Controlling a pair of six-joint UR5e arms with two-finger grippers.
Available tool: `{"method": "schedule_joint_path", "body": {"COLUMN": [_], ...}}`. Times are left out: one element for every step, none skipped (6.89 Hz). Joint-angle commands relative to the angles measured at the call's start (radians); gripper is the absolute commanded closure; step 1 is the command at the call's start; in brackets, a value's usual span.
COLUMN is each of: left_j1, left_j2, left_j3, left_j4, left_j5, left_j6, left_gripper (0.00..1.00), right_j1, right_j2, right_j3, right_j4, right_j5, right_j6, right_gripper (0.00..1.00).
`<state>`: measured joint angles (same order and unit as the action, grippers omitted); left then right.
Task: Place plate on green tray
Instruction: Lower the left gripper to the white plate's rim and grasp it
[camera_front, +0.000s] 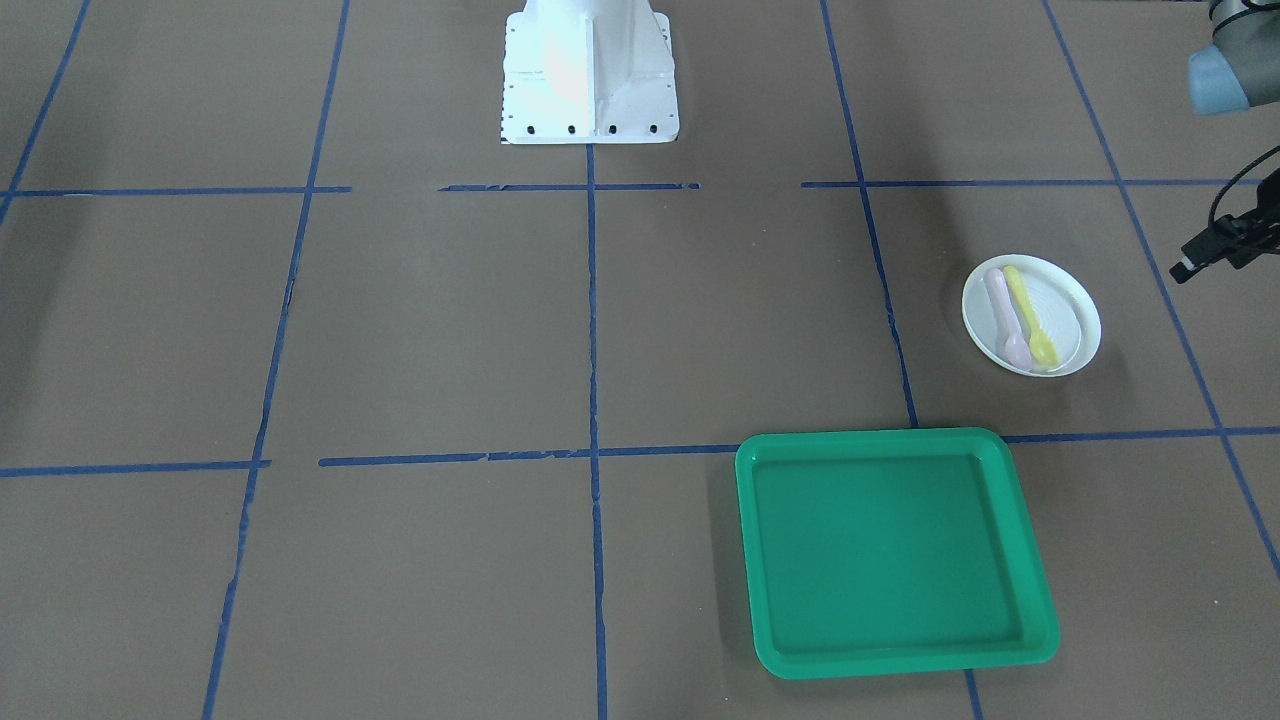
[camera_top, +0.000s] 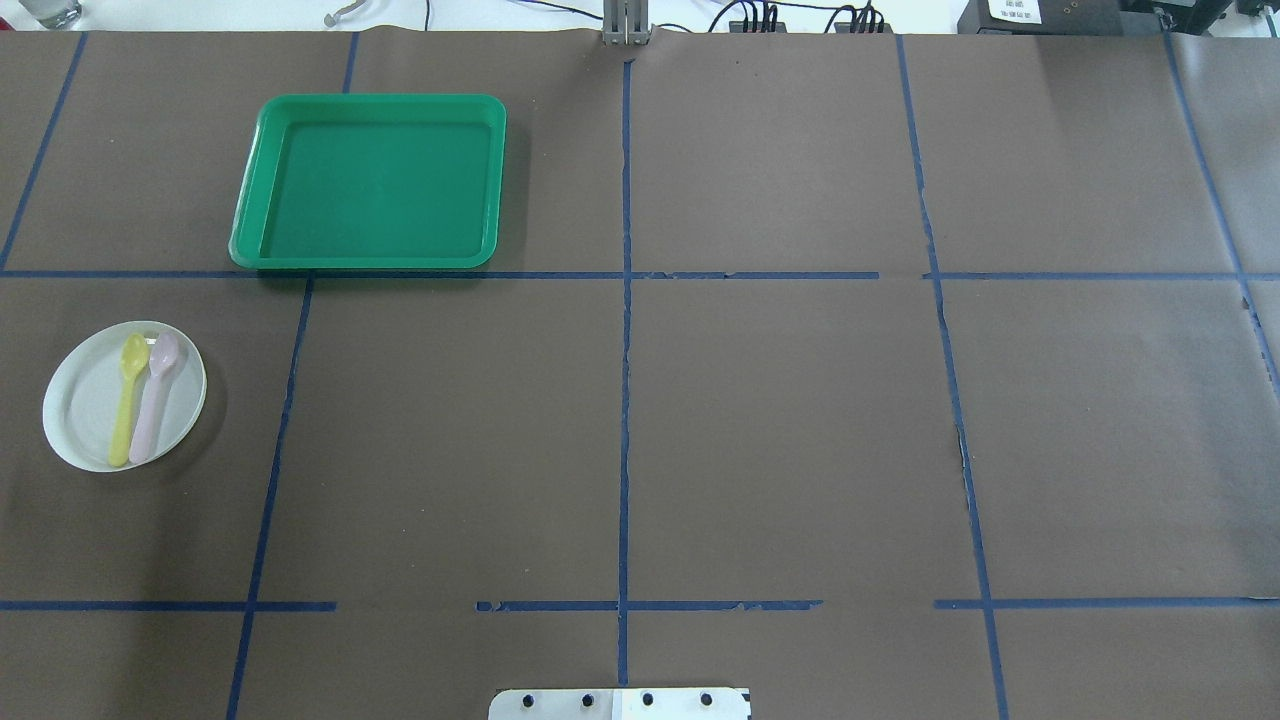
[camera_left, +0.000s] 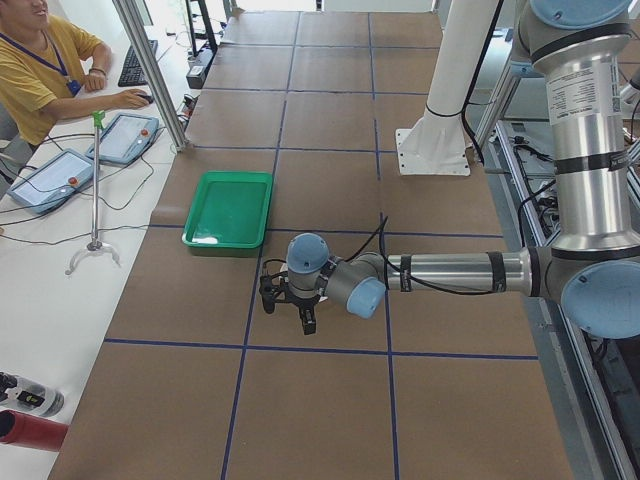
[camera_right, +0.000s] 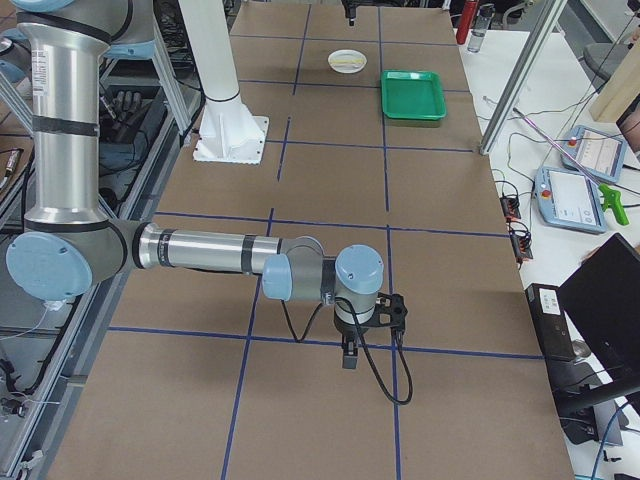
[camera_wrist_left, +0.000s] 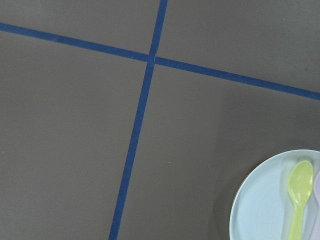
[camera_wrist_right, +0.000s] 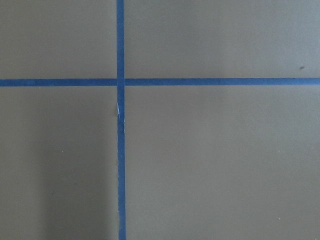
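The small white plate (camera_top: 85, 410) lies on the brown table at my left, with a yellow spoon (camera_top: 128, 400) and a pink spoon (camera_top: 157, 395) in it. The empty green tray (camera_top: 370, 180) lies farther out and to its right, apart from it. Both also show in the front view, plate (camera_front: 1072, 310) and tray (camera_front: 893, 550). The left wrist view catches the plate's edge (camera_wrist_left: 260, 210) at its lower right. My left gripper (camera_left: 288, 302) hovers near the plate and hides it in the left side view. My right gripper (camera_right: 350, 345) hangs over bare table far away. I cannot tell whether either is open.
The white robot pedestal (camera_front: 590, 70) stands at the table's near middle. Blue tape lines (camera_top: 625, 400) grid the brown cover. An operator (camera_left: 40, 60) sits at a side bench with teach pendants (camera_left: 120, 135) beyond the tray's far edge.
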<state>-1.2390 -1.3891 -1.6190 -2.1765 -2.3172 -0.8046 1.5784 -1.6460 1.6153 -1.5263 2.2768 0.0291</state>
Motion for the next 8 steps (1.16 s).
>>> {"method": "schedule_joint_path", "body": {"left_j1": [0.085, 0.134, 0.165, 0.193, 0.21, 0.216, 0.219, 0.225], "left_j2": [-0.03, -0.069, -0.073, -0.079, -0.085, -0.085, -0.085, -0.085], "left_j3": [0.086, 0.123, 0.123, 0.123, 0.123, 0.126, 0.128, 0.139], "left_j4": [-0.123, -0.121, -0.121, -0.121, -0.12, -0.121, -0.12, -0.121], "left_j5": [0.021, 0.018, 0.016, 0.016, 0.016, 0.018, 0.018, 0.021], "left_j6": [-0.068, -0.071, -0.071, -0.071, -0.074, -0.093, -0.094, -0.094], "left_gripper": [0.0, 0.0, 0.0, 0.0, 0.04, 0.12, 0.33, 0.4], "right_j1": [0.0, 0.0, 0.0, 0.0, 0.0, 0.0, 0.0, 0.0], "right_j2": [0.0, 0.0, 0.0, 0.0, 0.0, 0.0, 0.0, 0.0], "right_j3": [0.0, 0.0, 0.0, 0.0, 0.0, 0.0, 0.0, 0.0], "right_j4": [0.0, 0.0, 0.0, 0.0, 0.0, 0.0, 0.0, 0.0], "right_j5": [0.0, 0.0, 0.0, 0.0, 0.0, 0.0, 0.0, 0.0], "right_j6": [0.0, 0.0, 0.0, 0.0, 0.0, 0.0, 0.0, 0.0], "right_gripper": [0.0, 0.0, 0.0, 0.0, 0.0, 0.0, 0.0, 0.0]}}
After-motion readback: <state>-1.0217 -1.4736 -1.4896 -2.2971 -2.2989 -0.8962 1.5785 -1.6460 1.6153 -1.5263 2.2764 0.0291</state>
